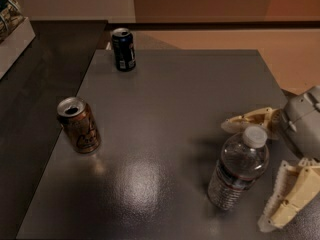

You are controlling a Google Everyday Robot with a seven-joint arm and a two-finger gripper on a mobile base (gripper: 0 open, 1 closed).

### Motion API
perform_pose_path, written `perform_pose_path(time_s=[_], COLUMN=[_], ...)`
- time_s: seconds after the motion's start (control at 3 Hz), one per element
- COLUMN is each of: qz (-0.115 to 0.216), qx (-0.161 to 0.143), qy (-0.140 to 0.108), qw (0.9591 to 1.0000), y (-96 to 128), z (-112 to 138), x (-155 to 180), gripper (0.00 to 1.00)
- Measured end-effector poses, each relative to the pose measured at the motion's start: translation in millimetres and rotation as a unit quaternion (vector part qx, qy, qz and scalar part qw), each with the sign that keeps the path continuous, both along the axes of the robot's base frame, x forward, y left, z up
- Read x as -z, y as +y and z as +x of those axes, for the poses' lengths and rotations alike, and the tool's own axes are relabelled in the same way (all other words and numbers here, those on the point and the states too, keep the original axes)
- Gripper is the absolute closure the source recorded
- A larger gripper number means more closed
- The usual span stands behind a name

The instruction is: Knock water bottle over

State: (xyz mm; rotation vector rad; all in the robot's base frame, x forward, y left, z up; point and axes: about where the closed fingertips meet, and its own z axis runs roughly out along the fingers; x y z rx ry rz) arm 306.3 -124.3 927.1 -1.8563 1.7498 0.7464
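The water bottle (238, 171) is clear and ribbed with a white cap and a thin dark label band. It stands upright near the front right of the grey table (175, 94). My gripper (252, 176) is open at the right edge. One cream finger (247, 121) lies just behind the cap, the other finger (288, 198) is to the bottle's front right. The bottle stands between the two fingers. I cannot tell whether either finger touches it.
An open orange-brown soda can (78, 125) stands at the table's left side. A dark blue can (123, 49) stands at the far left corner. A darker counter (35, 84) adjoins the table on the left, with a white box (12, 29) on it.
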Motion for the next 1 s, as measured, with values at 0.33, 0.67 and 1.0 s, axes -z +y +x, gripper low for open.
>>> perform_pose_path(time_s=[0.33, 0.67, 1.0], qz=[0.024, 0.038, 0.045], qx=[-0.013, -0.017, -0.02], qy=[0.0, -0.003, -0.018], qw=[0.9996, 0.9991, 0.9986], y=[9.9, 13.0, 17.3], z=[3.5, 7.8, 9.8], x=[-0.7, -2.3, -14.6], gripper=[0.3, 0.53, 0.77])
